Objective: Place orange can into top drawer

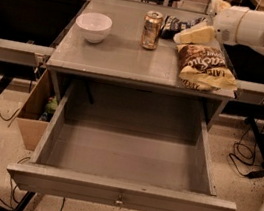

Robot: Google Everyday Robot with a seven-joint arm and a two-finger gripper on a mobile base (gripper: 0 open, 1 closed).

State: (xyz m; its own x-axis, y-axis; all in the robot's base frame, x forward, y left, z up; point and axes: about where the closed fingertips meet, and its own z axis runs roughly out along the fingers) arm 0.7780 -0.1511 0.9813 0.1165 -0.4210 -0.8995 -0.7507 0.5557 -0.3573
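Note:
The orange can (152,30) stands upright at the back middle of the grey table top (125,58). The top drawer (121,193) is pulled wide open below the table, and its inside is bare. It has a small knob (118,201) at the middle of its front panel. My gripper (191,36), cream-coloured on a white arm (257,28), comes in from the upper right. It hovers just right of the can, apart from it, over a dark snack bag.
A white bowl (93,26) sits left of the can. A brown chip bag (204,67) lies at the table's right edge, with a dark blue bag (172,26) behind it. A cardboard box (37,111) stands under the table on the left. Cables (244,158) lie on the floor at the right.

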